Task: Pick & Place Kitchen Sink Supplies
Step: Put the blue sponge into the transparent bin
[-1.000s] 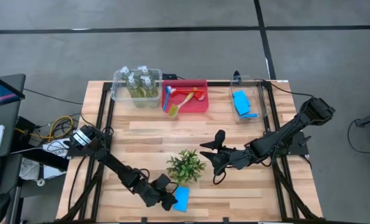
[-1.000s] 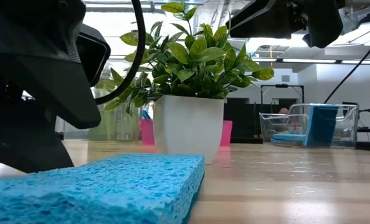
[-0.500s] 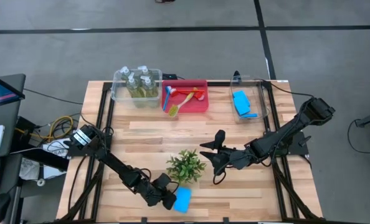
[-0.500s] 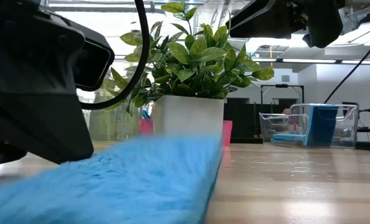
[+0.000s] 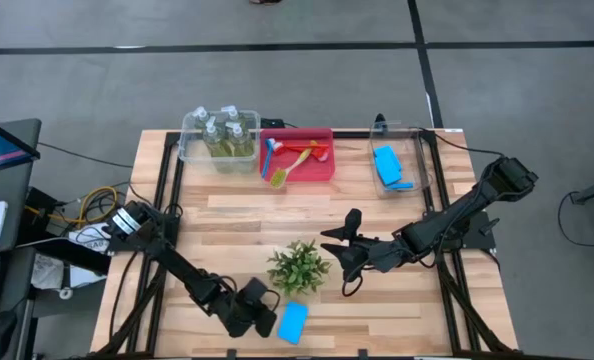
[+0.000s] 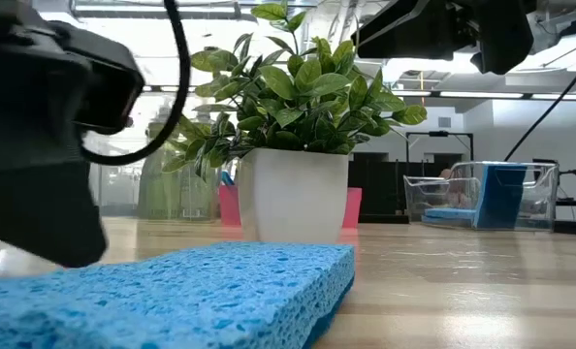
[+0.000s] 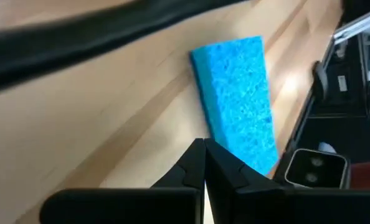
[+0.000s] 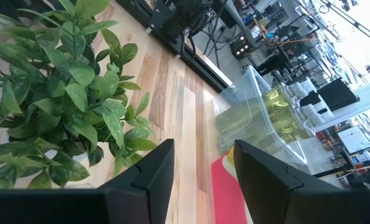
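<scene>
Left gripper (image 5: 265, 322) lies low on the table, fingers pinched together on nothing, just beside the blue sponge (image 5: 293, 322), which lies flat in front of the plant (image 5: 299, 267). Right gripper (image 5: 333, 249), fingers parted and empty, hovers beside the plant, arm stretched high across the table.

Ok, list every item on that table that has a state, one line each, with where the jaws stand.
Left gripper: jaws shut, empty, beside the loose sponge.
Loose sponge: flat on the table, not gripped.
Right gripper: jaws open, empty, next to the plant.
Plant: upright.
Bottles: standing in the clear bin.
Brushes: lying in the red bin.
Binned sponges: in the other clear bin.
</scene>
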Controlling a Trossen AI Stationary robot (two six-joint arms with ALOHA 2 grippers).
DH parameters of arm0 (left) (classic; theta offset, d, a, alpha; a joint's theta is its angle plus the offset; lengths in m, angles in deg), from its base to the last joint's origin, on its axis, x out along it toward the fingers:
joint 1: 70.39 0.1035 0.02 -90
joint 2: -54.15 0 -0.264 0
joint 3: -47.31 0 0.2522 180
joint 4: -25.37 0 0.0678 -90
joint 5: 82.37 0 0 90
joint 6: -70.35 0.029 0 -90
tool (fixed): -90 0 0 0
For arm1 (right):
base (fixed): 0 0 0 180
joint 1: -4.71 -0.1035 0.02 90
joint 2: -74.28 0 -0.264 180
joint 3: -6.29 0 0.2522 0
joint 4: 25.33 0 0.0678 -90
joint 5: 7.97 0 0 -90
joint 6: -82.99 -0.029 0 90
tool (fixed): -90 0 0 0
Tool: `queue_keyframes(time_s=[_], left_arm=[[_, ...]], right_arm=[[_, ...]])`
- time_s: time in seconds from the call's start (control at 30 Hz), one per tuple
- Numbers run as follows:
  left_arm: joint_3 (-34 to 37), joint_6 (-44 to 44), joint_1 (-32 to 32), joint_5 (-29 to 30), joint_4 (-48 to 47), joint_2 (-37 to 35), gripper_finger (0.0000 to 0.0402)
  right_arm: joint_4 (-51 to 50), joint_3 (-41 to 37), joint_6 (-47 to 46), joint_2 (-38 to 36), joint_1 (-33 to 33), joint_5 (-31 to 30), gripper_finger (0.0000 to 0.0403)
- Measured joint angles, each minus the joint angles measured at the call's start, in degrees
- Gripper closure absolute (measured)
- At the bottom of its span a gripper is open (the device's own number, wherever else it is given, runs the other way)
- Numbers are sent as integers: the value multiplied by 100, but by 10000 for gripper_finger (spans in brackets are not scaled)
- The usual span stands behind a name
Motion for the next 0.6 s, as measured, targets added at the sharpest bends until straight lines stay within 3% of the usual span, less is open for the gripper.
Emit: queue_keyframes(time_s=[0.17, 0.43, 0.6], left_arm=[[45, 120, -187, 325, -649, -341, 398], [82, 677, -365, 1021, -1201, -851, 398], [133, 1977, -361, 1471, -1184, -1368, 398]], right_arm=[[263, 0, 277, 0, -37, -138, 244], [1637, 0, 1215, 0, -380, -1789, 244], [2702, 0, 1463, 0, -398, -2447, 244]])
